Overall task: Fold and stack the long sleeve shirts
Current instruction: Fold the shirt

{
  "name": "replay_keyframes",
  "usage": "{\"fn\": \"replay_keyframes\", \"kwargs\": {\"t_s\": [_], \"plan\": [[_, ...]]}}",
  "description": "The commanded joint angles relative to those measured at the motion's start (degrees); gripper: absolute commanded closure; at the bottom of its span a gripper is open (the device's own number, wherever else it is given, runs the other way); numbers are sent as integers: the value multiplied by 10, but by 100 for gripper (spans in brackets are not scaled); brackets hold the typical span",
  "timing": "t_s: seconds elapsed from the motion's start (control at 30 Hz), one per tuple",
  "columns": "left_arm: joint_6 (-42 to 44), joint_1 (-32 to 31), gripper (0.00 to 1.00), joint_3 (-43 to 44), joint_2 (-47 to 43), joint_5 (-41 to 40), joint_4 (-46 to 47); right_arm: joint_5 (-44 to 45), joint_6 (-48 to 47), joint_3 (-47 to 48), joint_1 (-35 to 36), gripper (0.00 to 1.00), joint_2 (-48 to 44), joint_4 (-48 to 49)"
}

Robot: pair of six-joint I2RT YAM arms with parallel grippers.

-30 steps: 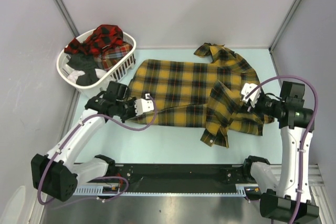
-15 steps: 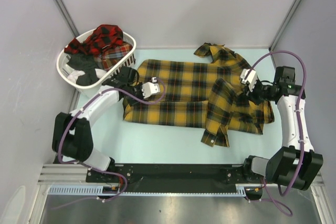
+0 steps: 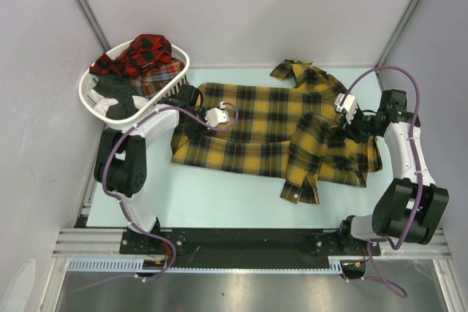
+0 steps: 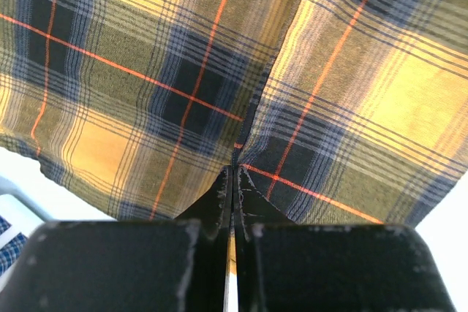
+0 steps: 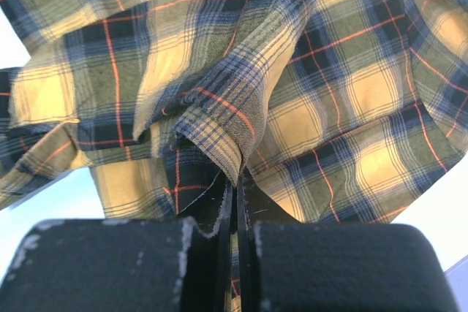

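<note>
A mustard-yellow plaid long sleeve shirt [image 3: 263, 118] lies spread across the pale table, collar end at the right. One sleeve [image 3: 307, 155] is folded over its right half, with the cuff toward the near edge. My left gripper [image 3: 196, 123] is shut on the shirt's left part; in the left wrist view the jaws [image 4: 234, 173] pinch a crease of yellow plaid cloth [image 4: 183, 71]. My right gripper [image 3: 349, 131] is shut on the right side, where a bunched fold of the plaid cloth [image 5: 234, 100] rises from the jaws [image 5: 238, 177]. A red-and-black plaid shirt [image 3: 146, 52] sits in the basket.
A white laundry basket [image 3: 85, 95] stands at the back left, holding the red plaid shirt, another checked garment [image 3: 167, 74] and dark clothing [image 3: 111, 89]. Grey walls close in the back and both sides. Bare table [image 3: 219, 195] shows between the shirt and the arm rail.
Both arms have swung away from the near edge toward the back, carrying the shirt's near parts with them. The shirt's near edge has shifted back and its cloth has bunched at both grips.
</note>
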Motion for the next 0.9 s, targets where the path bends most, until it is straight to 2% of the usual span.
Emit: {"fn": "replay_keyframes", "kwargs": {"t_s": [0.0, 0.3, 0.5, 0.53, 0.6, 0.63, 0.7, 0.73, 0.8, 0.87], "plan": [[15, 7, 100, 37, 19, -4, 3, 4, 8, 21, -2, 100, 17, 34], [-3, 13, 100, 65, 63, -7, 11, 29, 10, 13, -2, 100, 59, 50], [-17, 13, 99, 67, 79, -7, 13, 57, 29, 14, 20, 93, 97, 63], [-20, 13, 98, 65, 80, -9, 12, 60, 32, 17, 23, 86, 102, 63], [-29, 14, 93, 63, 79, -8, 15, 73, 48, 22, 35, 80, 112, 63], [-39, 15, 92, 61, 78, -8, 14, 81, 57, 25, 38, 70, 119, 67], [-52, 19, 86, 58, 72, -5, 15, 94, 91, 42, 37, 58, 128, 75], [-65, 24, 81, 57, 69, -2, 14, 110, 100, 51, 34, 55, 135, 82], [-80, 30, 79, 55, 62, 1, 18, 116, 115, 81, 18, 51, 140, 88], [-101, 41, 81, 53, 50, 10, 21, 112, 139, 106, 3, 51, 146, 85]]}}
